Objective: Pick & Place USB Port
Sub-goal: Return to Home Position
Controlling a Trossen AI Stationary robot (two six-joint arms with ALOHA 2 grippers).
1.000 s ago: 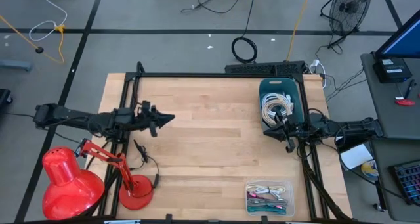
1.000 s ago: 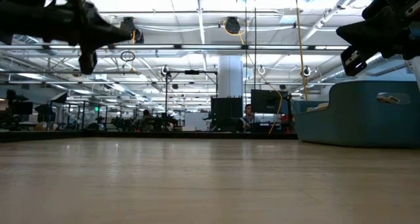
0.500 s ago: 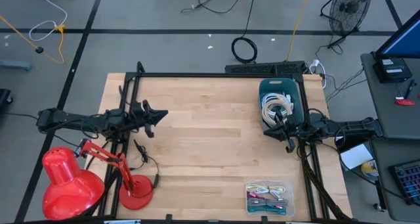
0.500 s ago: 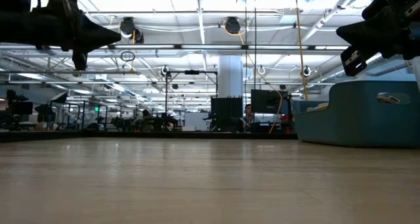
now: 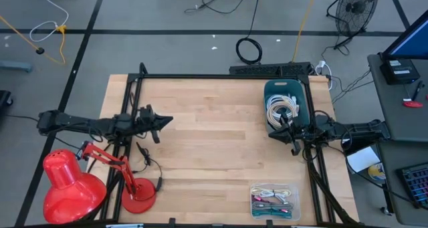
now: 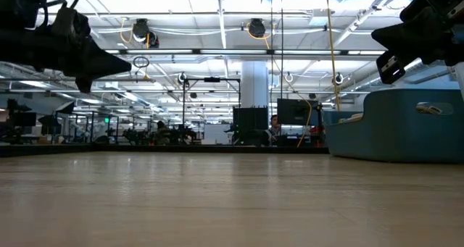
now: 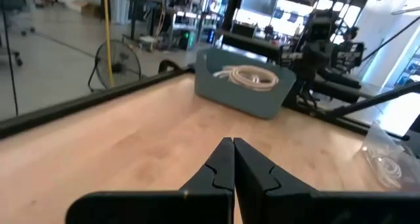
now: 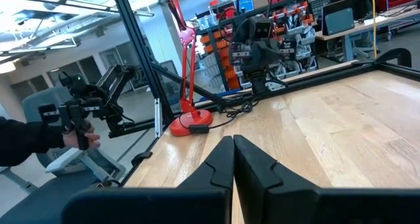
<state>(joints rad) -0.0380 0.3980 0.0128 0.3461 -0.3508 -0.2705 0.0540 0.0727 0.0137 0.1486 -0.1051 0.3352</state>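
Coiled white cables (image 5: pixel 281 108) fill the blue bin (image 5: pixel 286 85), whose long axis runs top-to-bottom at upper right, while the transparent bin (image 5: pixel 274 186) lies crosswise at lower right; left gripper (image 5: pixel 168 120) and right gripper (image 5: pixel 283 126) are both pinched together.

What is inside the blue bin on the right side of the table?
Coiled pale cables lie inside the blue bin, filling most of it. Whatever lies under the coils is covered and cannot be seen.
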